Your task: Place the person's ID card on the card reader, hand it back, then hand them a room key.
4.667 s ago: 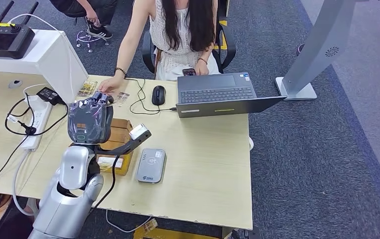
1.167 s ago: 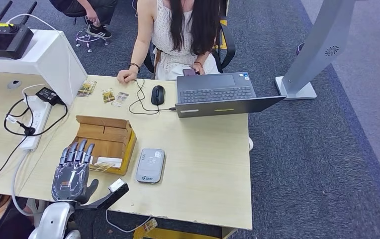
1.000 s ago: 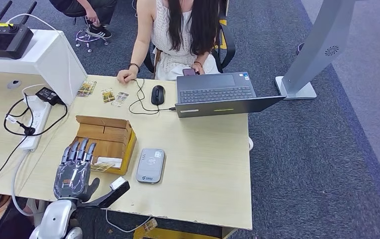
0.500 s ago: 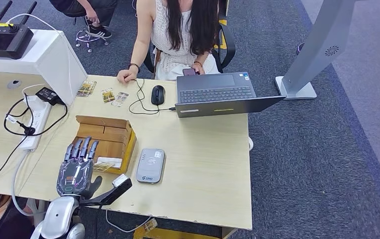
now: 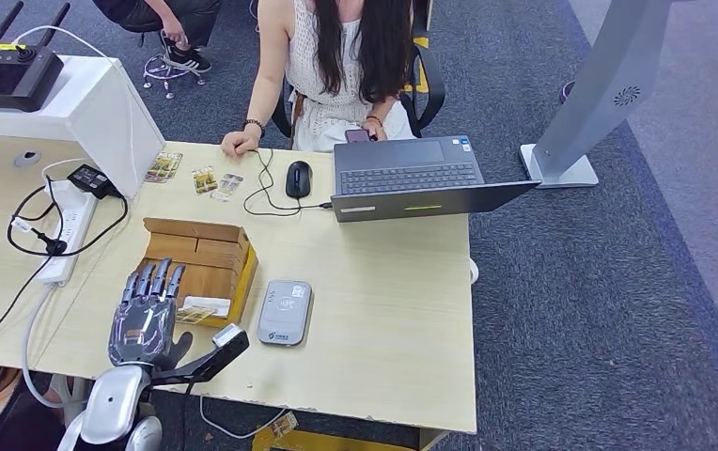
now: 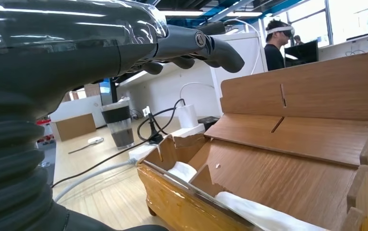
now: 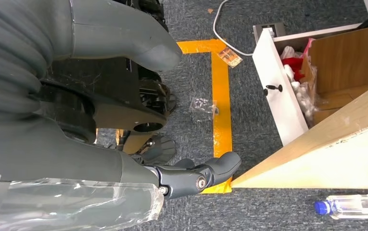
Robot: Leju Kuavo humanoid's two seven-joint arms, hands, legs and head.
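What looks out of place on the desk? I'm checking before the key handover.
Little stands out. Three small cards lie loose and askew at the far edge near the person's hand. The card reader is bare.

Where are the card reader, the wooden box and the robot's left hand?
card reader (image 5: 284, 313), head view, middle of its grey top.
wooden box (image 5: 195, 246), head view, on its stepped wooden top.
left hand (image 5: 143, 319), head view, back of the hand.
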